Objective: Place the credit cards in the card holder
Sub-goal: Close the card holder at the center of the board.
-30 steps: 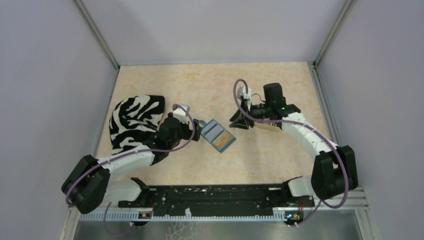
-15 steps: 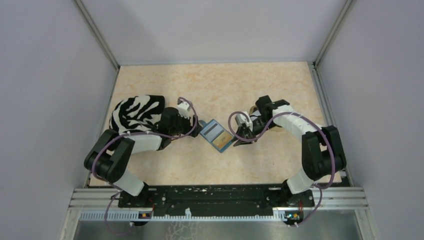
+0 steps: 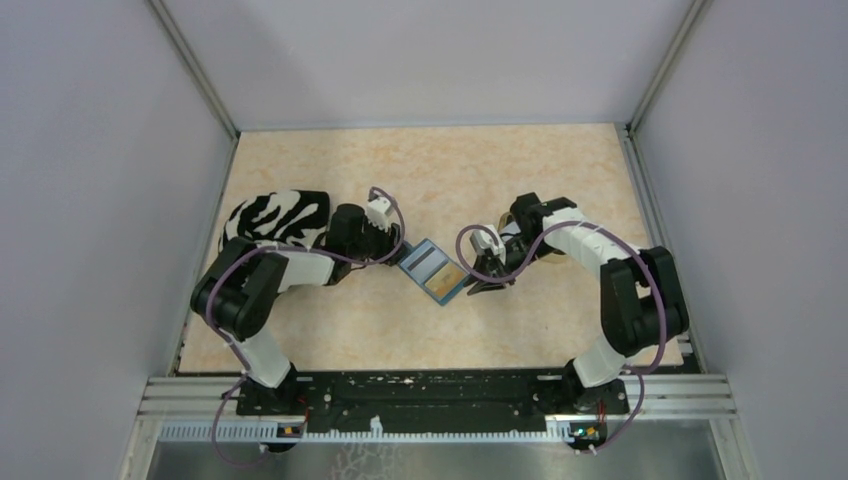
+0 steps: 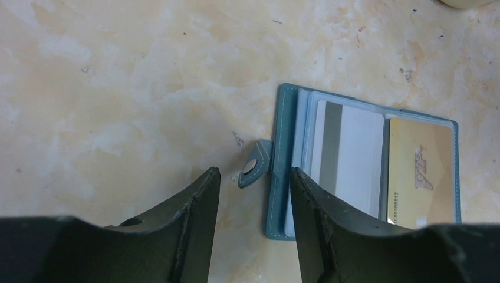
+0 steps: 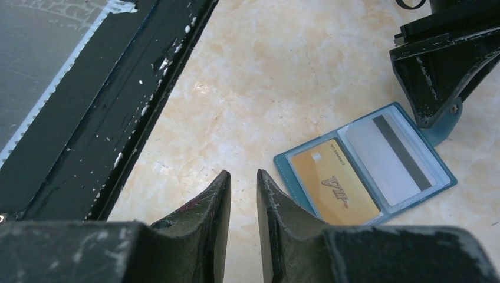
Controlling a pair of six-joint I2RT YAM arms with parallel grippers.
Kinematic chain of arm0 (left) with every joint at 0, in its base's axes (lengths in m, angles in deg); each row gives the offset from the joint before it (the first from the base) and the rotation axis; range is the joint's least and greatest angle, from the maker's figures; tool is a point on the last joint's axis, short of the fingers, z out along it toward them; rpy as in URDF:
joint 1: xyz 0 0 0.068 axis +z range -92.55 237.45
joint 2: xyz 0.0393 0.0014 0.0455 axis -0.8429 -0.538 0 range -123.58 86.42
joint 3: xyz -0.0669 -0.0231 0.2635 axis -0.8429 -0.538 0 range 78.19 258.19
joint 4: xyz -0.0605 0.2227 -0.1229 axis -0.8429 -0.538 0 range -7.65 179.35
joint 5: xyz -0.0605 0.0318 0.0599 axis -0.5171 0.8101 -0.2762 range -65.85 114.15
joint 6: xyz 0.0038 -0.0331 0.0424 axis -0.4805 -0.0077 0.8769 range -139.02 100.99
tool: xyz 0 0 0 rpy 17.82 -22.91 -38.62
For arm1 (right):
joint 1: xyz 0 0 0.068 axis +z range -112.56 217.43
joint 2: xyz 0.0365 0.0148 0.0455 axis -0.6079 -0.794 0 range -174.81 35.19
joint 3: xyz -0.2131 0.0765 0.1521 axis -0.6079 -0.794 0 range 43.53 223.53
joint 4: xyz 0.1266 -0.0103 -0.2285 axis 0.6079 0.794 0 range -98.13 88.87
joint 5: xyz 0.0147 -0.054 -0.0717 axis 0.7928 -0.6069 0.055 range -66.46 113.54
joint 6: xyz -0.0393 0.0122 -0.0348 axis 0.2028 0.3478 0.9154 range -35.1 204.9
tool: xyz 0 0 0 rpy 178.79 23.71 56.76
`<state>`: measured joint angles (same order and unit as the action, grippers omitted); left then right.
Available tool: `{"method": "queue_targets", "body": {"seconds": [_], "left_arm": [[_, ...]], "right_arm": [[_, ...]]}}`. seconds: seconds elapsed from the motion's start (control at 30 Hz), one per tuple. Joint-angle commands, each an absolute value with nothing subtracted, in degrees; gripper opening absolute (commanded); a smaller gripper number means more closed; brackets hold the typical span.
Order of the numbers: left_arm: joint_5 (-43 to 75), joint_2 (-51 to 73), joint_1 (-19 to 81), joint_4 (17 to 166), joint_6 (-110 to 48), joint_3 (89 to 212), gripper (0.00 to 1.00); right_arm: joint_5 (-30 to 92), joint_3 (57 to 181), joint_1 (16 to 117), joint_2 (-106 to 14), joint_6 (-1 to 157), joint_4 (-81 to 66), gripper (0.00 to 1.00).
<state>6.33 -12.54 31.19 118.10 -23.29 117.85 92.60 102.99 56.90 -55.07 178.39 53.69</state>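
Note:
The teal card holder (image 3: 435,270) lies open and flat on the table's middle. In its sleeves sit two credit cards, a grey-silver one (image 4: 348,150) with a dark stripe and a gold one (image 4: 421,174). My left gripper (image 4: 253,174) is low at the holder's left edge, open. The snap tab (image 4: 255,169) and the holder's seam lie between its fingertips, and nothing is clamped. At the holder's right corner my right gripper (image 5: 243,174) hovers with its jaws a narrow gap apart and nothing between them. The gold card (image 5: 336,186) lies just to its left.
A zebra-striped cloth (image 3: 275,225) lies at the left, behind my left arm. A beige tray's edge (image 4: 466,2) peeks in beyond the holder. The black base rail (image 5: 118,88) runs along the near table edge, close to my right gripper.
My left gripper moved right to the holder's snap-tab edge and its jaws narrowed. My right gripper came forward from the back to the holder's right corner and narrowed slightly.

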Motion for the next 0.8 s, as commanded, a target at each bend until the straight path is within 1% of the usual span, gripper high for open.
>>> {"method": "queue_targets", "body": {"seconds": [0.0,0.07,0.13,0.23,0.3,0.33,0.47,0.57,0.67,0.77], "left_arm": [[3.43,-14.33,31.51,119.76,-21.91,120.66,0.5],[2.51,-15.06,31.47,118.51,-21.79,121.88,0.45],[1.48,-15.39,31.47,117.26,-21.82,122.7,0.34],[0.35,-14.87,31.43,116.96,-22.07,122.69,0.23],[-0.27,-14.18,31.47,116.79,-22.57,122.38,0.12],[-0.78,-13.75,31.47,116.7,-22.68,122.23,0.09],[-2.64,-11.76,31.46,116.6,-23.63,120.86,0.06],[-3.67,-9.27,31.43,117.42,-25.85,118.67,0.05],[-5.0,-6.8,31.45,118.56,-28.32,116.15,0.04],[-5.44,-3.91,31.49,119.39,-30.93,113.23,0.03]], "right_arm": [[94.51,105.54,57.39,-55.89,180.83,55.06,0.23],[94.32,105.62,57.44,-56.01,180.87,55.15,0.23],[94.12,105.69,57.39,-56.18,180.87,55.17,0.23],[93.96,105.83,57.46,-56.38,180.87,55.32,0.23],[93.79,105.91,57.46,-56.56,180.87,55.49,0.22],[93.66,105.96,57.48,-56.65,180.87,55.54,0.22],[92.66,106.18,57.47,-56.99,180.12,55.19,0.21],[90.12,105.48,57.75,-56.98,175.8,51.3,0.18],[85.53,103.88,59.17,-56.44,168.57,44.92,0.15],[80.37,102.45,61.47,-56.12,166.41,41.22,0.15]]}}
